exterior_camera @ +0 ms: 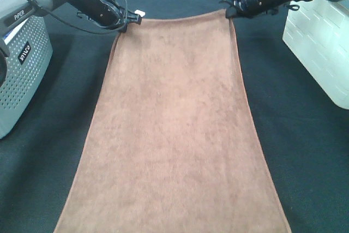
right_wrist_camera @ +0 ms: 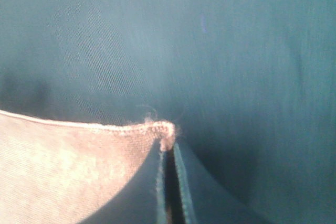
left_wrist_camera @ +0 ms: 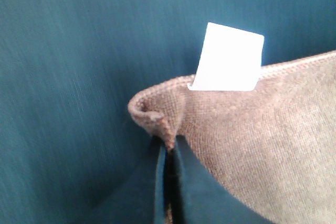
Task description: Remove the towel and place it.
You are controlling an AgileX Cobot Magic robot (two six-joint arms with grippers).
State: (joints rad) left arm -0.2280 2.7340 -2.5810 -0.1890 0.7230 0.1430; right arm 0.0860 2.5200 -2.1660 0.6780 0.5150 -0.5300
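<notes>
The brown towel (exterior_camera: 174,124) lies stretched lengthwise on the black table cloth (exterior_camera: 305,151), running from the far edge to the near edge of the exterior high view. My left gripper (exterior_camera: 126,24) is shut on its far left corner, beside the small white tag (exterior_camera: 139,13). My right gripper (exterior_camera: 229,11) is shut on its far right corner. In the left wrist view my gripper (left_wrist_camera: 169,150) pinches the corner of the towel (left_wrist_camera: 252,145) beside the tag (left_wrist_camera: 228,59). In the right wrist view my gripper (right_wrist_camera: 168,153) pinches the hemmed corner of the towel (right_wrist_camera: 68,166).
A grey perforated basket (exterior_camera: 19,75) stands at the left. A white bin (exterior_camera: 322,42) stands at the right. The black cloth covers the table on both sides of the towel.
</notes>
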